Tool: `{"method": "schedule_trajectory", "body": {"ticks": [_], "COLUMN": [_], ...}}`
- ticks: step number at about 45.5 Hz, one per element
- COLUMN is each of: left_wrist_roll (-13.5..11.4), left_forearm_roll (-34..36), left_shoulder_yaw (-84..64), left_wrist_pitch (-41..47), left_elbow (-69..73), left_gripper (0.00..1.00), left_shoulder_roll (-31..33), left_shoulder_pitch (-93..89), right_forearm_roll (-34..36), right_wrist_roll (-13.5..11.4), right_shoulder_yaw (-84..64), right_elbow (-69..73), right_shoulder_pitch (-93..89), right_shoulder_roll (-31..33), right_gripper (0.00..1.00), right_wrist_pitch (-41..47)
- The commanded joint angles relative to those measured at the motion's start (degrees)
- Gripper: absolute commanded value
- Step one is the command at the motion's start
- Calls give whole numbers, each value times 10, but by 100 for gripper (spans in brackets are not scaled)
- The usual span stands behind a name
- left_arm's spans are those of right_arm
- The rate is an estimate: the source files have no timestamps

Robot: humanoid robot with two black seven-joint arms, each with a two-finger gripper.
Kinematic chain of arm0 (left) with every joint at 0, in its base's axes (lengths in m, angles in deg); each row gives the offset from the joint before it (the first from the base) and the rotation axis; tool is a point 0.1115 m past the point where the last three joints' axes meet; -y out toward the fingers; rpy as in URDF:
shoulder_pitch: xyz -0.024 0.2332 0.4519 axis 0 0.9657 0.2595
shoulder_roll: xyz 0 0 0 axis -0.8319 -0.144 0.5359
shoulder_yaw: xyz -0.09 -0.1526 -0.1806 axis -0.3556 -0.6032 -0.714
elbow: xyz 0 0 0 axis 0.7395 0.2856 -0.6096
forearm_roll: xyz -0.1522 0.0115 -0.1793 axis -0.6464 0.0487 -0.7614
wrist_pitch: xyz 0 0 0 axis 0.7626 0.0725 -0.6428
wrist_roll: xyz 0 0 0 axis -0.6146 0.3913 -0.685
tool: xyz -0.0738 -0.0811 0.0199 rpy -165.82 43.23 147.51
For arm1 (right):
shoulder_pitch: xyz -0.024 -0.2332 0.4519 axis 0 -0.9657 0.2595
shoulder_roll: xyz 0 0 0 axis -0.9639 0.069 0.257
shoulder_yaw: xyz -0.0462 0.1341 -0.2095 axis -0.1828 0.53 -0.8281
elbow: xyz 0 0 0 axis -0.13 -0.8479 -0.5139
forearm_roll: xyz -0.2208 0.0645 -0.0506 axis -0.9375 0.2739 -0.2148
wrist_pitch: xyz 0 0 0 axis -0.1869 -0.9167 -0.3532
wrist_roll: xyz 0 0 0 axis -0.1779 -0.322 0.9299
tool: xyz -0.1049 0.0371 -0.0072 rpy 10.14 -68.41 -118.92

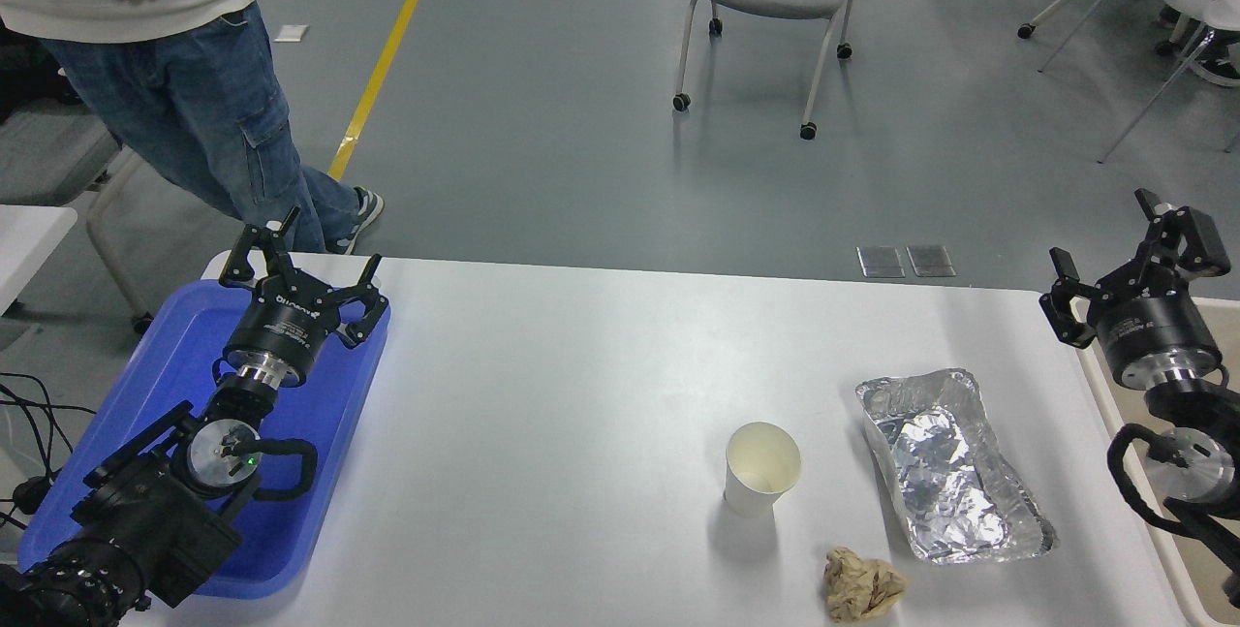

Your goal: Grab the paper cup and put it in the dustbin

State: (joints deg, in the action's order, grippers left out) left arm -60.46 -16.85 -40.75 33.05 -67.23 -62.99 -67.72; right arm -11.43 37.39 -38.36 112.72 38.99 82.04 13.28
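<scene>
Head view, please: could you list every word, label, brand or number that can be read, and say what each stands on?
Nothing here can be read with confidence.
Left gripper: white print on its black body, too small and blurred to read.
Right gripper: small pale label on its body, too blurred to read.
Paper cup, foil tray, blue tray: no print visible.

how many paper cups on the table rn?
1. The paper cup stands upright on the white table, left of the foil tray, behind the crumpled paper ball.
</scene>
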Motion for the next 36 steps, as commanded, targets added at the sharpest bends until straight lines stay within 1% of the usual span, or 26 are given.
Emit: {"method": "schedule_trajectory", "body": {"ticks": [1, 36], "left_wrist_roll": [0, 0], "left_forearm_roll": [0, 0], "left_shoulder_yaw": [0, 0], "left_wrist_pitch": [0, -1], "left_elbow": [0, 0], "left_gripper": [100, 100], "left_shoulder_roll": [0, 0], "left_shoulder_pitch": [0, -1], "right_forearm_roll": [-1, -3], "right_wrist_roll": [-1, 0], "right_shoulder_yaw": [0, -9], "right_elbow": [-4, -13], "right_shoulder_pitch": [0, -4], "right_shoulder_roll": [0, -1], "right_gripper": [100, 100], "right_wrist_pitch": [2, 0]}}
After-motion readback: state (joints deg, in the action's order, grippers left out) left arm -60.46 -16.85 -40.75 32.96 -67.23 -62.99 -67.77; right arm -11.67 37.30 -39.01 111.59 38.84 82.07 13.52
